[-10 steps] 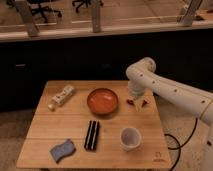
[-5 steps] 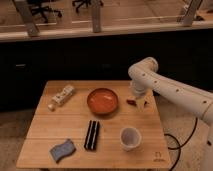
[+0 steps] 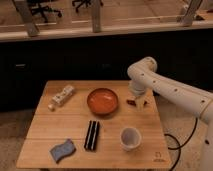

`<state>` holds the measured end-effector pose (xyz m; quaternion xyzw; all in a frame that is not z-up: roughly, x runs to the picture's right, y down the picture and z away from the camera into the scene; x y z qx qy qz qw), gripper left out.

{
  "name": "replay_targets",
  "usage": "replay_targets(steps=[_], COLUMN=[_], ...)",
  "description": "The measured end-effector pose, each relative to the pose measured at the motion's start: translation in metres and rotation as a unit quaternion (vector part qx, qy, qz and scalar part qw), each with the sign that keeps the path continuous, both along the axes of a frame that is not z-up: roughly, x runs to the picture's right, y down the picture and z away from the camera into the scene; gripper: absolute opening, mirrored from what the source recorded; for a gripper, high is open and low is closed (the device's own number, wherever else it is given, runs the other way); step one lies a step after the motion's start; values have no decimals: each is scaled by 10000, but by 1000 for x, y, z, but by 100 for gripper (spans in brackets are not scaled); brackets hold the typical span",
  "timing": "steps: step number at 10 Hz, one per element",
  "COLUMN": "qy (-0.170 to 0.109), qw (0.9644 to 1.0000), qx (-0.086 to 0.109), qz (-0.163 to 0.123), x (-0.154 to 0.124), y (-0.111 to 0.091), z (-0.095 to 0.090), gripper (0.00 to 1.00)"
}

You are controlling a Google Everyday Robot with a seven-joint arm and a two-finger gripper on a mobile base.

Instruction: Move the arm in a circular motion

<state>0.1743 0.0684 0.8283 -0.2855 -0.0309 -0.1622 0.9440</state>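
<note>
The white glossy arm (image 3: 170, 90) reaches in from the right, bends at a rounded joint (image 3: 142, 70) above the table's far right side and points down. Its gripper (image 3: 137, 101) hangs well above the wooden table (image 3: 75, 130), right of the red bowl (image 3: 102, 101). Dark dots run along the arm's forearm segment.
On the table lie a pale bottle-like object (image 3: 61, 96) at the far left, a black flat bar (image 3: 91, 135) in the middle, a blue sponge (image 3: 62, 150) at the front left and a white cup (image 3: 130, 138) at the front right. A dark counter and office chairs stand behind.
The arm's elbow joint and gripper have stayed almost in place; the objects on the table have not moved.
</note>
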Motion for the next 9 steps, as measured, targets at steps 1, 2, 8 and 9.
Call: replay_targets(steps=[1,2,8,9], qy=[-15,-34,-119,-127], qw=[10000,10000,9996,9996], qx=[-7,-7,-44,-52], qz=[-31,-58,-247,-264], x=[-1,-3,-5,-2], y=[0,0,0,0], z=[1,2,5,5], gripper=[80,80,80,80])
